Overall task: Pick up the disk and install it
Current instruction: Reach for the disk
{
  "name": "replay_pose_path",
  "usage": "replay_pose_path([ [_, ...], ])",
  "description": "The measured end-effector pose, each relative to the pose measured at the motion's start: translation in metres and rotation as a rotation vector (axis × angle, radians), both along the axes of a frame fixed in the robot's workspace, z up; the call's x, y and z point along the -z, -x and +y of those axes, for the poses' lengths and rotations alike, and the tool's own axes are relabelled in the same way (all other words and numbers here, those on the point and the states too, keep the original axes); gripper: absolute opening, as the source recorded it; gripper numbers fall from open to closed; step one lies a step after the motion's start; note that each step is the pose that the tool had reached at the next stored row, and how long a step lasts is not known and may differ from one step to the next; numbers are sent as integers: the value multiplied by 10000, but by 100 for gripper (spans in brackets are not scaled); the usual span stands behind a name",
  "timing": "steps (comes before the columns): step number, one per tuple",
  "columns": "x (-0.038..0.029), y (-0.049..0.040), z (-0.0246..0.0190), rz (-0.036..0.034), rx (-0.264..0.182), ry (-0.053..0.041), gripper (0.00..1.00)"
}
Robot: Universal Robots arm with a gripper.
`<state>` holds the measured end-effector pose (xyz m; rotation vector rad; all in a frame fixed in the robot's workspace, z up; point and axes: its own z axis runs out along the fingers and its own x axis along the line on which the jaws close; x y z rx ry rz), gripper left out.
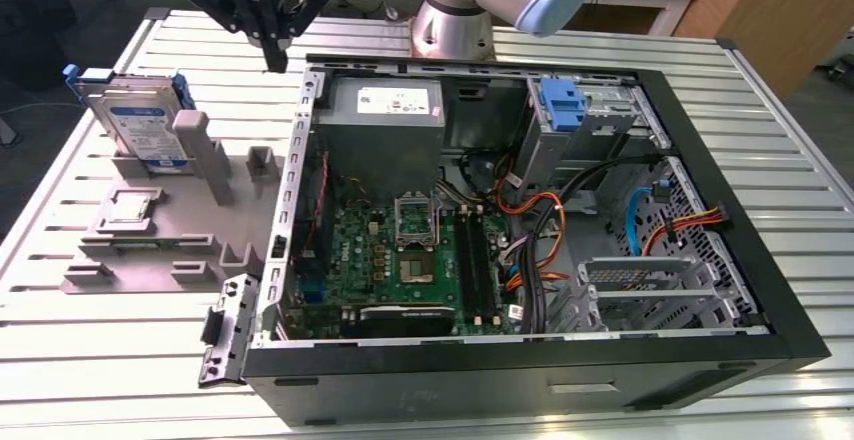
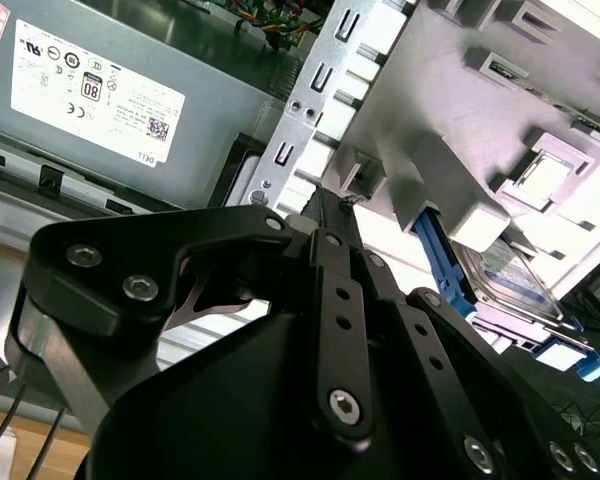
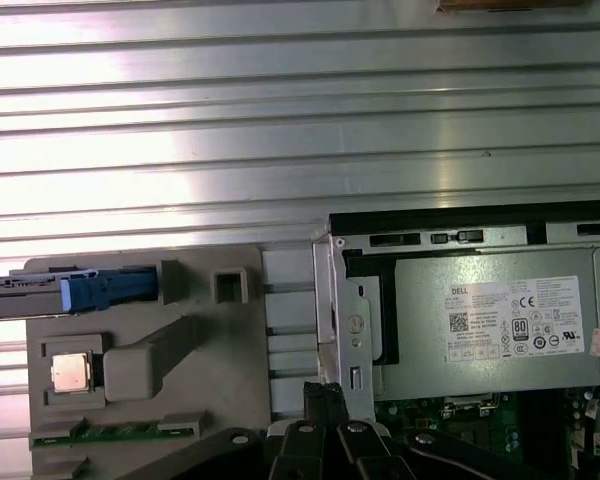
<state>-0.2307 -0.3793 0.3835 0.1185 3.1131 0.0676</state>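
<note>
Silver disk (image 1: 144, 125) with white-and-blue label and blue bracket, upright on edge in grey fixture (image 1: 147, 255)

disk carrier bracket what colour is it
Blue bracket edging the silver disk; shows best in the exterior view.

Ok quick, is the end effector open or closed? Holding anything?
End effector: closed, holding nothing; the disk stands apart in the grey stand.

On the table (image 1: 80, 340), the fixture (image 1: 174, 230) sits just beside the computer case (image 1: 534, 360), on the exterior view's left, with the disk (image 1: 140, 120) standing on edge at the fixture's far end (the gripper (image 1: 276, 60) hangs between disk and case) and the power supply (image 1: 387, 105) in the case's nearest far corner.
</note>
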Motion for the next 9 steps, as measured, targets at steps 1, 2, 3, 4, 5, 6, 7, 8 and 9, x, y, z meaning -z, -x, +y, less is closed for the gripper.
replay_pose_path([
  [1,0,0,4,0,0,0,10],
  [2,1,0,9,-1,0,-1,10],
  [3,3,0,15,-1,0,-1,10],
  [4,4,1,22,-2,0,2,10],
  [5,6,2,34,-11,-1,23,10],
  [6,8,5,48,-36,-1,63,10],
  [7,12,11,60,-66,0,106,10],
  [8,16,19,70,-94,1,162,10],
  [9,24,31,77,-108,0,220,10],
])
